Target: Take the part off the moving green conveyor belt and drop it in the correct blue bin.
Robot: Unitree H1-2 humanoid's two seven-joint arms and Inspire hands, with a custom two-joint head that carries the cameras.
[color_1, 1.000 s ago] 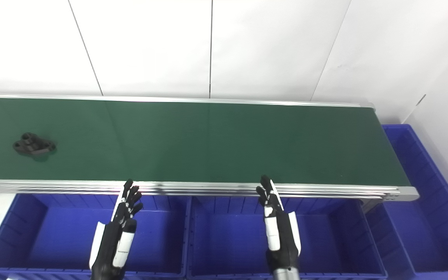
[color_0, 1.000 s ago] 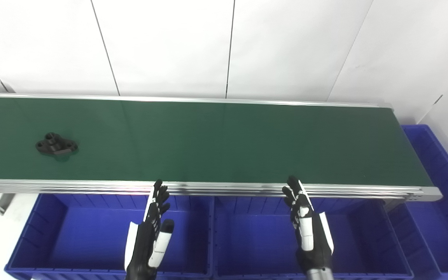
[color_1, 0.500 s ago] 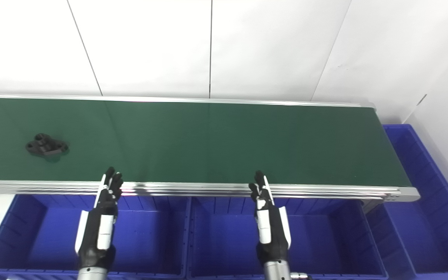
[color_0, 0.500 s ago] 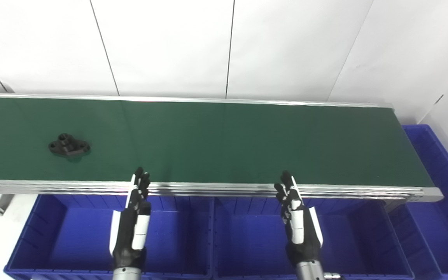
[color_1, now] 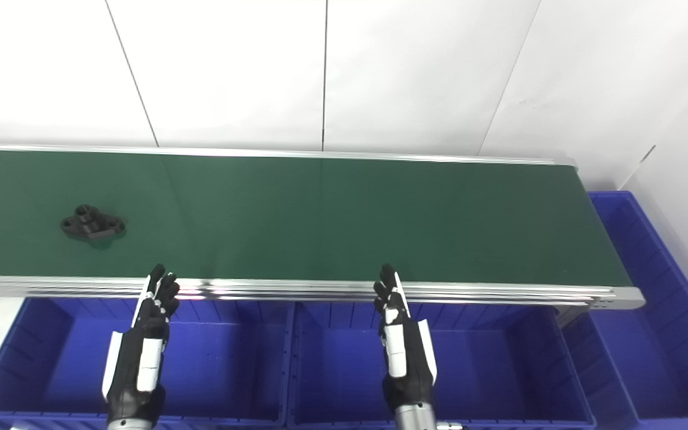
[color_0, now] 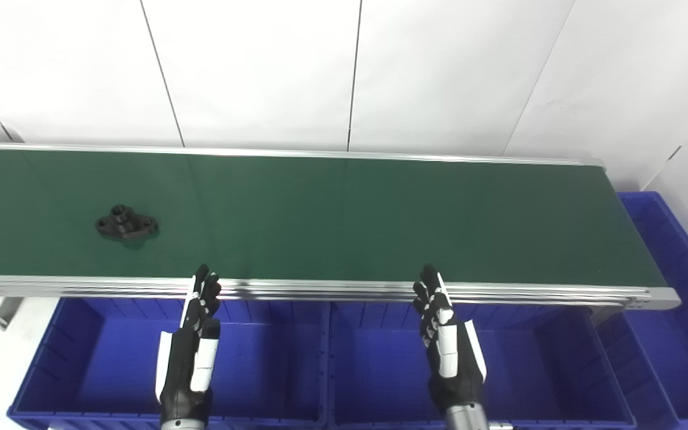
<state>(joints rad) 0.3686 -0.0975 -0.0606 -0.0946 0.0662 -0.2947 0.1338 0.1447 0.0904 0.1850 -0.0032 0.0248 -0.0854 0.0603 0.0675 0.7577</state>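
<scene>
Looking down from the head cameras, I see a long green conveyor belt (color_0: 344,218) with aluminium side rails running left to right in front of a white panelled wall (color_0: 344,71). One black flanged part (color_0: 126,223) lies flat on the belt's left stretch, well apart from both hands. Below the near rail sit two blue bins side by side: the left bin (color_0: 81,364) and the middle bin (color_0: 547,364), both showing only bare floors. A third blue bin (color_0: 672,280) stands at the belt's right end; I see nothing in the visible part. My left hand (color_0: 192,352) hovers over the left bin, fingers straight, close together, holding nothing. My right hand (color_0: 448,349) hovers over the middle bin likewise, fingertips reaching the near rail.
</scene>
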